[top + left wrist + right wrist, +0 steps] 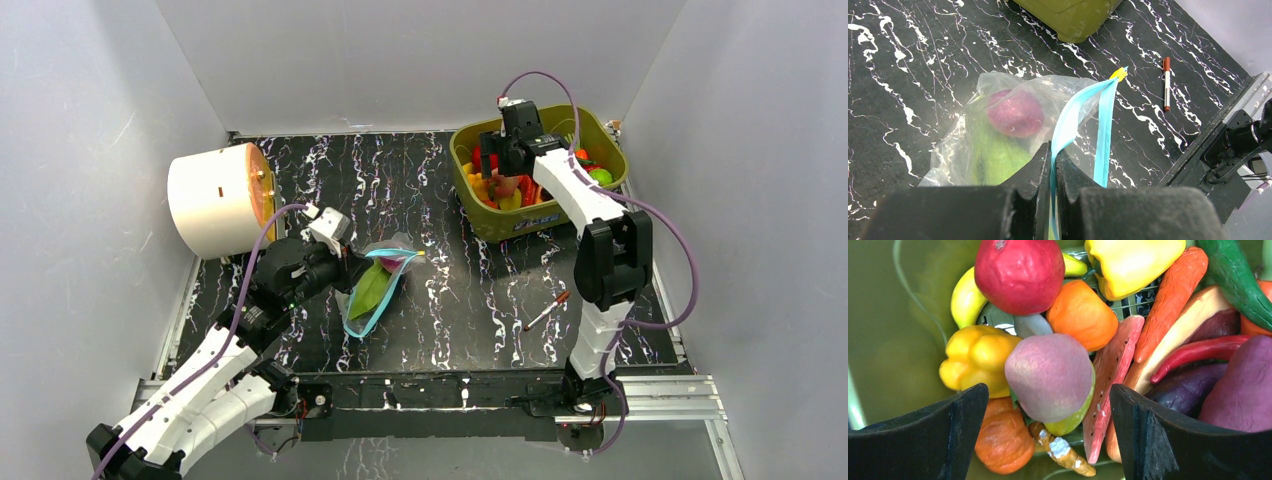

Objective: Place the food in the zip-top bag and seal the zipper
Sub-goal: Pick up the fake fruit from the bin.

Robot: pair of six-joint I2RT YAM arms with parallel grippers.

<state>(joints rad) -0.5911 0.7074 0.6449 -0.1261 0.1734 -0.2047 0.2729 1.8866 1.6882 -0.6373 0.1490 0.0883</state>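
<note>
Now the left claw is clamped shut on the blue zip strip of the clear bag. The bag hangs over the black marbled table, at about 8 o'clock from its middle. Inside it sit 2 pieces of food, a purple onion and a green leaf just beside it. The 2 sides of the strip stand apart and meet at a yellow tab, toward 1 o'clock in the left wrist view.

A red-and-white pen lies at 4 o'clock on the table, well apart from the bag. The green tub stands at 1 o'clock, heaped with toy food. The right claw hangs inside it, its 2 jaws spread wide on either side of a pink-and-green fruit without gripping it. A red fruit, yellow peppers and a carrot crowd around. A white drum with an orange face lies at 10 o'clock, near the left arm.
</note>
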